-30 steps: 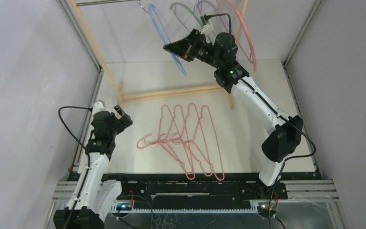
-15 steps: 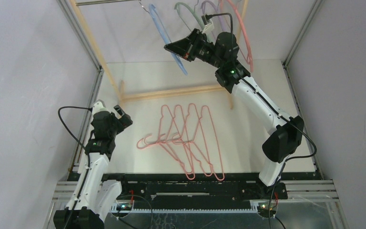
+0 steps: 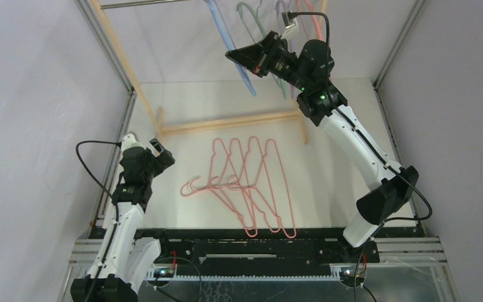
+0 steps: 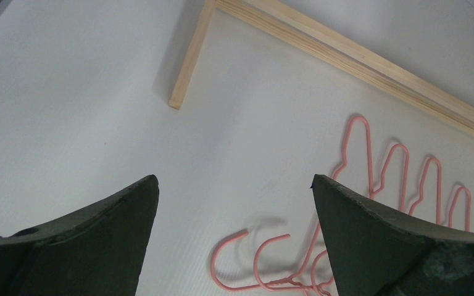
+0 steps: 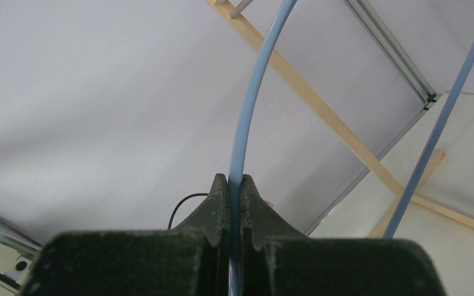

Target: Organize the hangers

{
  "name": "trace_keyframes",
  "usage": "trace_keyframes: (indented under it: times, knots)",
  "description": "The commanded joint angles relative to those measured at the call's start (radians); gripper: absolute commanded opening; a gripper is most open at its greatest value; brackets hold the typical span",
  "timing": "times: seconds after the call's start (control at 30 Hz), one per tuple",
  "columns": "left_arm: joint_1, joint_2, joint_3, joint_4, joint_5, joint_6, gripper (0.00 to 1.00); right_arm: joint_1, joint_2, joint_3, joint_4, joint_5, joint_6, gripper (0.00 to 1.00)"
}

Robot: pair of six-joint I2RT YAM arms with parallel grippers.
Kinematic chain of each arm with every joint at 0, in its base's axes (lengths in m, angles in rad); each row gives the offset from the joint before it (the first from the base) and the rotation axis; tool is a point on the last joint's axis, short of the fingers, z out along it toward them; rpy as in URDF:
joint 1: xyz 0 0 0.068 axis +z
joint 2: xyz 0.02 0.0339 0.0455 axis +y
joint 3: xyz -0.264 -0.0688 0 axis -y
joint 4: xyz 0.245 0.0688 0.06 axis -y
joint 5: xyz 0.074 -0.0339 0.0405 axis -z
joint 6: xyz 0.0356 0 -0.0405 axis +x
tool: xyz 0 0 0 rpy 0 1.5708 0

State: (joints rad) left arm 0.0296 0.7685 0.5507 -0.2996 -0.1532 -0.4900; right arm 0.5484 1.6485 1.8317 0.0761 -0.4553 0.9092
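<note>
Several salmon-pink hangers (image 3: 245, 189) lie overlapping in the middle of the table, their hooks (image 4: 234, 265) pointing left. High at the back, my right gripper (image 3: 231, 55) is shut on the thin blue hanger (image 3: 234, 44), which runs up between the closed fingers (image 5: 235, 180) in the right wrist view as a curved blue wire (image 5: 253, 92). Green (image 3: 251, 16), lavender (image 3: 281, 9) and pink (image 3: 317, 22) hangers hang just right of it, partly behind the arm. My left gripper (image 3: 144, 143) hovers open left of the pile, with nothing between its fingertips (image 4: 234, 179).
The wooden rack's base bar (image 3: 226, 121) crosses the table behind the pile, with a short foot (image 4: 188, 61) at its left end. Its slanted post (image 3: 119, 56) and metal rail (image 3: 144, 3) rise at the upper left. Grey walls close both sides.
My right arm has lifted the blue hanger up and to the right, so its top now leaves the frame near the rail. The left arm has not moved.
</note>
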Motion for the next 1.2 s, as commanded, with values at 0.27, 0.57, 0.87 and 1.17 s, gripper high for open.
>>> trace_keyframes:
  times: [0.27, 0.57, 0.87, 1.17]
  knots:
    - [0.009, -0.04, -0.013, 0.017, -0.004, 0.004, 0.99, -0.022, -0.028, -0.019, 0.091, 0.076, -0.018, 0.0]
    - [0.009, -0.042, -0.014, 0.017, -0.003, 0.001, 0.99, -0.029, -0.038, -0.074, 0.096, 0.103, 0.005, 0.0]
    - [0.009, -0.045, -0.02, 0.017, -0.004, -0.001, 0.99, -0.012, -0.044, -0.089, 0.151, 0.056, -0.04, 0.0]
    - [0.01, -0.034, -0.015, 0.024, -0.005, 0.0, 0.99, -0.02, 0.028, 0.059, 0.137, -0.031, -0.071, 0.0]
